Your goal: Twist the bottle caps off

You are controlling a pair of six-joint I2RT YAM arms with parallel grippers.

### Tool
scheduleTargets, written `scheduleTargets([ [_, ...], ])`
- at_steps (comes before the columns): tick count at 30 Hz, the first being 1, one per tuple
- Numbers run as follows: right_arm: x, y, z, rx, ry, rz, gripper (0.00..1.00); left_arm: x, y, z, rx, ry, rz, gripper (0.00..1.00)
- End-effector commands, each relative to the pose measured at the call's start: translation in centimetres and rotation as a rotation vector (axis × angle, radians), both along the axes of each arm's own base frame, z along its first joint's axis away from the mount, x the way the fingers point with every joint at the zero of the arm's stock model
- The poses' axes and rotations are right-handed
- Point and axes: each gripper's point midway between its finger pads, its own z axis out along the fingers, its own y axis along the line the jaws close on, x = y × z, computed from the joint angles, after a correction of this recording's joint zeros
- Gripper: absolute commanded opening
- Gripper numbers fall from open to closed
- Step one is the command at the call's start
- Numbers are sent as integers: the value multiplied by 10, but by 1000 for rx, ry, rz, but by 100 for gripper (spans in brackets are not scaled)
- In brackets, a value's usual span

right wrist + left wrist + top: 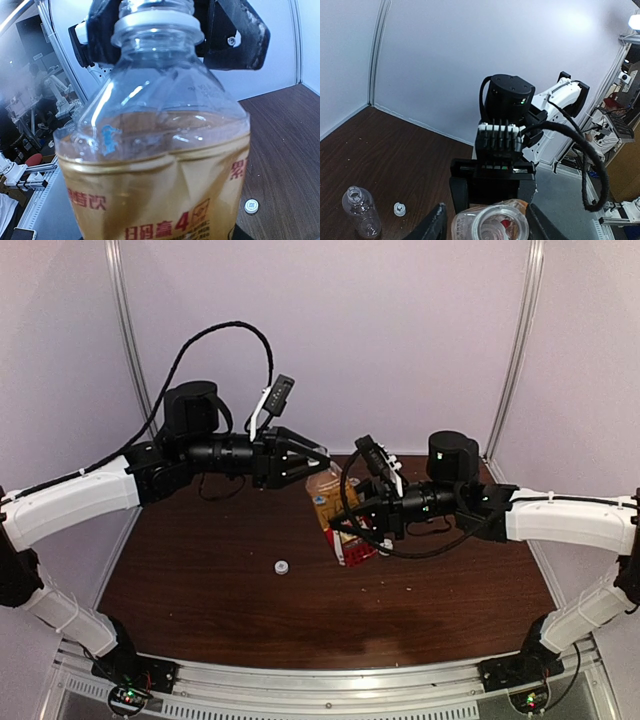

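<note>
On my top cam the L arm reaches in from the left, raised over the table [200, 580]. The left gripper [320, 462] sits right at the top of the amber bottle [328, 490].

L wrist cam shows, at its bottom edge, that bottle's mouth, which reads as open. Its fingers [434, 225] stand one on either side of the neck. R wrist cam shows the same two dark fingers flanking the neck just above the white ring [156, 22]. They're apart from each other w/ the neck between. I can't tell whether they actually press on it.

Low left in the L wrist cam, the clear bottle [360, 212] stands upright on the wood, mouth open. A white cap [399, 209] lies just beside it, not touching. On the top cam I see a cap lying loose on the table, left of the amber bottle and apart from it. I can't pick out the clear bottle there.

The amber bottle leans a bit. Its red and white label [358, 543] is on the lower body.

The right gripper [348, 525] comes in from the right and is clamped round the bottle's mid body. The bottle fills nearly the whole R wrist cam.
</note>
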Motion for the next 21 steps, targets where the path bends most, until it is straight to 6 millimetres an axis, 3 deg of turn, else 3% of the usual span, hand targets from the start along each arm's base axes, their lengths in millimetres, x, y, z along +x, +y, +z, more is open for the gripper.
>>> scheduleTargets([
  [1,-4,4,13,30,-43,28,51,-5,-5,13,-35,-32,-43,53],
  [7,-4,4,12,24,-43,27,51,-7,-6,15,-43,-28,-56,44],
  [12,-3,4,9,17,-44,22,51,-9,-6,16,-49,-35,-67,27],
  [18,2,3,8,7,-48,-12,56,-13,-4,19,-61,-45,-81,0],
  [21,6,2,5,-13,-47,-41,62,-14,-1,21,-69,-54,-71,0],
])
